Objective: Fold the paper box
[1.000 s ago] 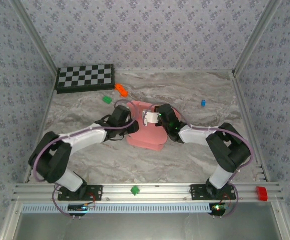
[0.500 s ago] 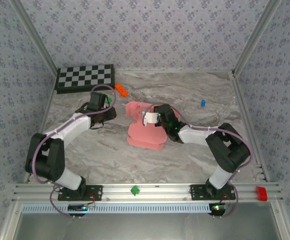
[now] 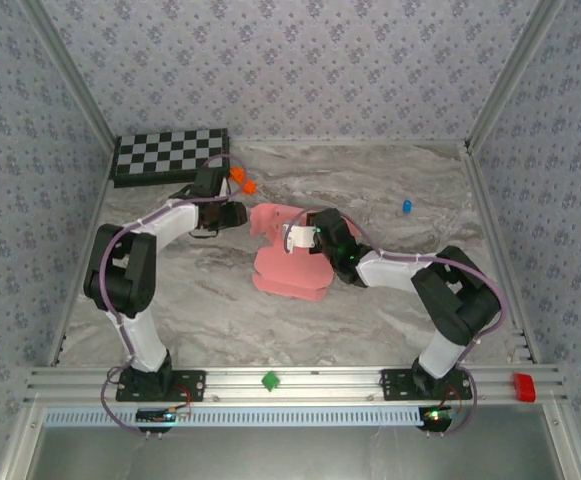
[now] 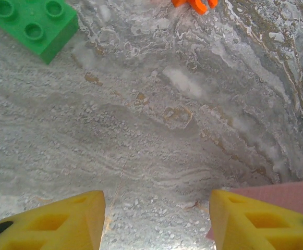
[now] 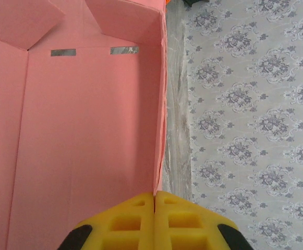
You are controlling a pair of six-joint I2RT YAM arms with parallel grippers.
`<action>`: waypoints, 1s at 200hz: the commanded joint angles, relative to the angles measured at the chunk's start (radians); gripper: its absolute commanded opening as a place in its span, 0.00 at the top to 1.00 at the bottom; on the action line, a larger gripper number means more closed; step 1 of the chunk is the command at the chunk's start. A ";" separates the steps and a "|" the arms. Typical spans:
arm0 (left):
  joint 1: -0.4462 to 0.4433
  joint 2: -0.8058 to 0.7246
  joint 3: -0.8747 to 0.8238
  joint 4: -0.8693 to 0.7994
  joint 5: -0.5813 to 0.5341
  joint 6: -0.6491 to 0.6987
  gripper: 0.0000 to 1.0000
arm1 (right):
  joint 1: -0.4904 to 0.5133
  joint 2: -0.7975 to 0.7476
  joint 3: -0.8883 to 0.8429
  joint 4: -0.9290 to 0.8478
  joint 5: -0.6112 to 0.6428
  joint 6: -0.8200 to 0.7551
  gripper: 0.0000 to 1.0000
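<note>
Left arm stretched toward the back left of the surface (image 3: 400, 300), elbow raised. Left gripper (image 4: 156, 221) spread over bare marble, nothing between the fingers; green brick (image 4: 34, 26) lies ahead of it. Right arm bent inward and low. Right gripper (image 5: 155, 205) pressed together, pinching an upright side wall of the paper box (image 3: 288, 268). Box sits mid-surface: pink, partly erected, floor flat, far flaps angled inward.

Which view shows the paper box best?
Top external: nearly the whole paper box shows, outline and raised flaps, with the right arm over one side. Right wrist gives a close look at its inner panel, creases and slots, with the right end effector pinching one wall, but crops the outline. Left wrist catches a pink corner.
</note>
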State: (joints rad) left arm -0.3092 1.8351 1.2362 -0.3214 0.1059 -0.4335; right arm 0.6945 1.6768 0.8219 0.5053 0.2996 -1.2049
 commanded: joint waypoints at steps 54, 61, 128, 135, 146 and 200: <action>-0.015 0.037 0.045 -0.034 0.119 0.089 0.41 | 0.011 0.031 0.029 0.010 0.002 0.001 1.00; -0.016 0.035 0.039 -0.026 0.137 0.099 0.41 | 0.013 0.032 0.031 0.010 0.003 0.000 1.00; -0.021 0.027 -0.005 0.044 0.263 0.157 0.44 | 0.017 0.043 0.041 0.012 0.011 -0.003 1.00; -0.023 0.025 -0.009 0.050 0.272 0.164 0.44 | 0.017 0.043 0.039 0.013 0.013 -0.003 1.00; -0.025 0.021 -0.013 0.053 0.277 0.177 0.44 | 0.017 0.044 0.039 0.015 0.015 -0.007 1.00; -0.025 -0.002 -0.056 0.127 0.409 0.233 0.48 | 0.019 0.043 0.036 0.020 0.018 -0.006 1.00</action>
State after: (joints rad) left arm -0.3275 1.8660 1.2053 -0.2508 0.4019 -0.2531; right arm 0.7029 1.7111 0.8387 0.5137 0.3115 -1.2049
